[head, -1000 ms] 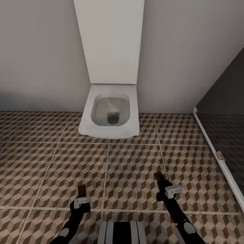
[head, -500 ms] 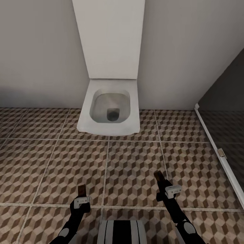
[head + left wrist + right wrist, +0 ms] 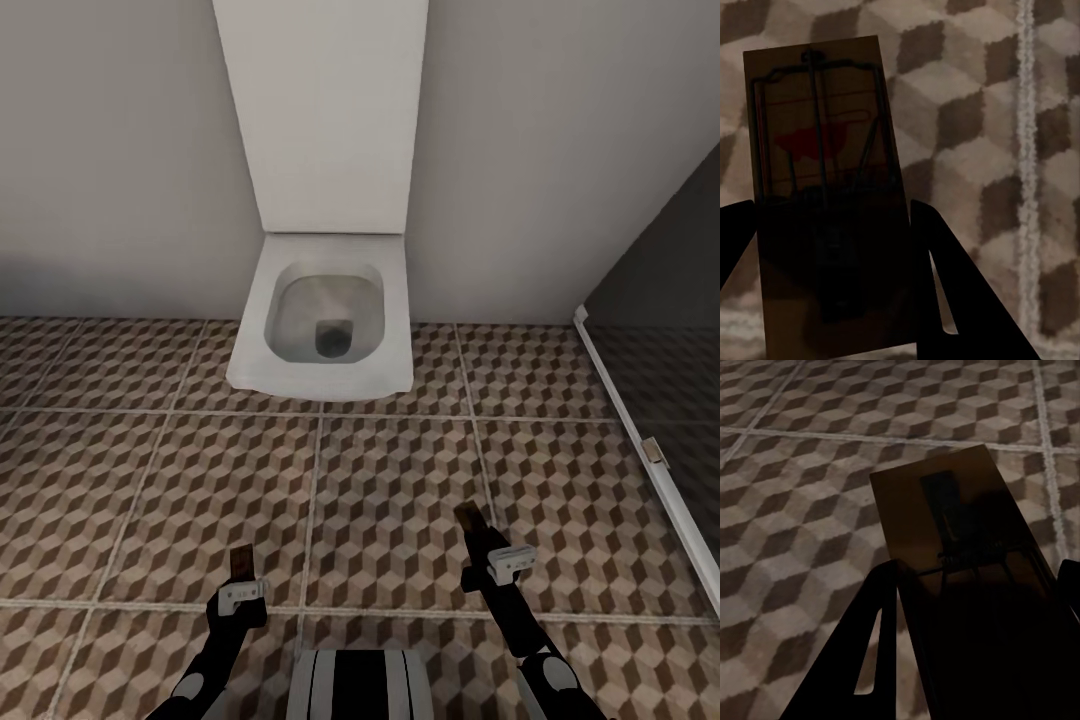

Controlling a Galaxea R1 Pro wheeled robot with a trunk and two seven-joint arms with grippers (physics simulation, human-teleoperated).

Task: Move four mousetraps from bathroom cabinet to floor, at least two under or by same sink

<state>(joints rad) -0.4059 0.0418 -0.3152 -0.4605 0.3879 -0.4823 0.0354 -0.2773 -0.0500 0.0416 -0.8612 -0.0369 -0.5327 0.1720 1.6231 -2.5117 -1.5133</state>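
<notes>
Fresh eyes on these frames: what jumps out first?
The white toilet against the wall dead ahead, bowl open, standing on the cube-patterned bathroom floor. Next, each gripper holds a mousetrap over the tiles: the left gripper has one whose red mark shows in its wrist view, and the right gripper carries another. A dark glass panel runs along the right side.

no readable text or labels
</notes>
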